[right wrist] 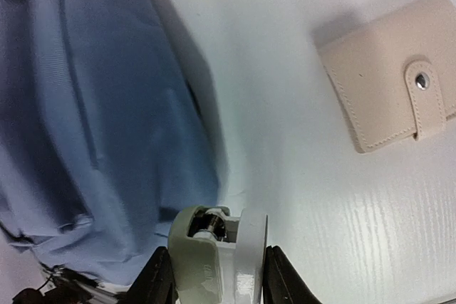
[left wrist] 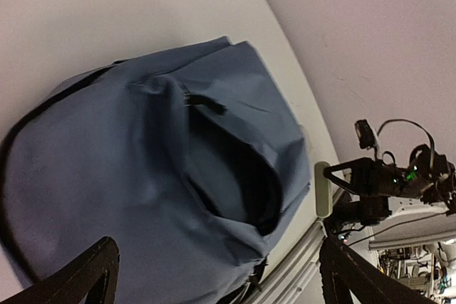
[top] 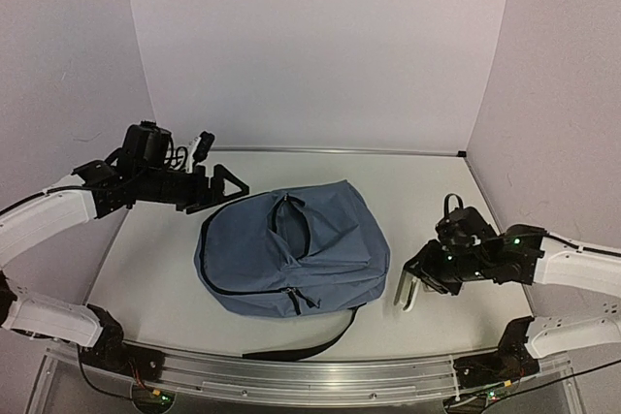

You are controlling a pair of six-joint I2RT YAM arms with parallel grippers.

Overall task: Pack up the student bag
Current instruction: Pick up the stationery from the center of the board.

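Right gripper (right wrist: 217, 272) clamped on a small pale-green-and-white plastic item (right wrist: 214, 243), type unclear. Left gripper (left wrist: 217, 254) wide apart, empty. Student bag (top: 291, 249) lies flat mid-frame in the top view: soft dusty-blue fabric, long axis roughly left-right, zip slit gaping upward, black strap (top: 310, 346) trailing toward the bottom edge. Cream stitched wallet (right wrist: 388, 76) upper right, right wrist view.

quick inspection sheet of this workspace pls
surface: white table, faint wood grain
job's things: student bag lying flat mid-table, one compartment unzipped, dark inside
clutter: beige snap wallet on the table, apart from the bag
grippers: left gripper open at the bag's far-left side; right gripper shut on a pale green and white object
cables: black cable looped at the left wrist
surroundings: pale walls on three sides
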